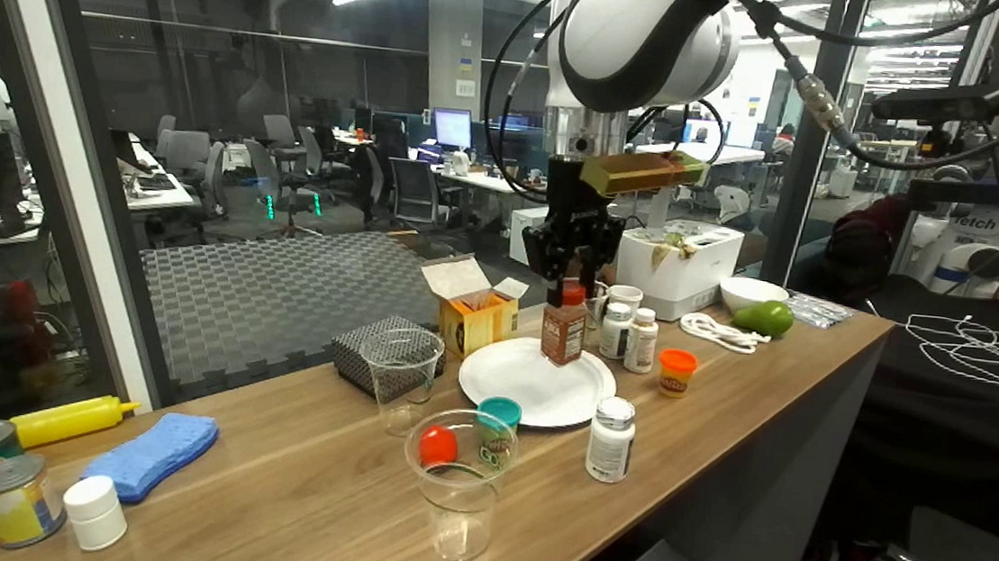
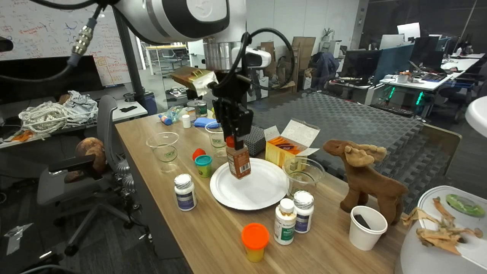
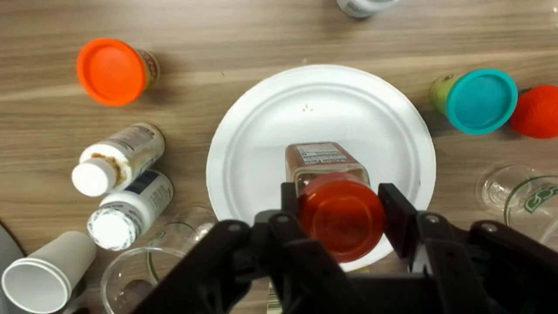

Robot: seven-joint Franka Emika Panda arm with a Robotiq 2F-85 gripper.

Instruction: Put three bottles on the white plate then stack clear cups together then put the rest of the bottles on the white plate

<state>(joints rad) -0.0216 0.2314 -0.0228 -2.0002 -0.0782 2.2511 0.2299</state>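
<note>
Here's the plate (image 3: 257, 144), the gripper (image 3: 340, 201) right over it, jaws full! Next size down: one cup (image 2: 303, 175) just beside the plate, another cup (image 1: 401, 371) near its opposite edge. And the cargo: the red bottle (image 2: 239, 163), held over the plate, slightly tilted, base contact hard to call! White bottles (image 2: 285, 224) stand just beside the plate. Smallest of all, the cap (image 3: 342, 224), clamped in those jaws: I'd straighten the bottle, seat its base flat well inside the plate's rim, leave room for two more, then ease the grip off gently
</note>
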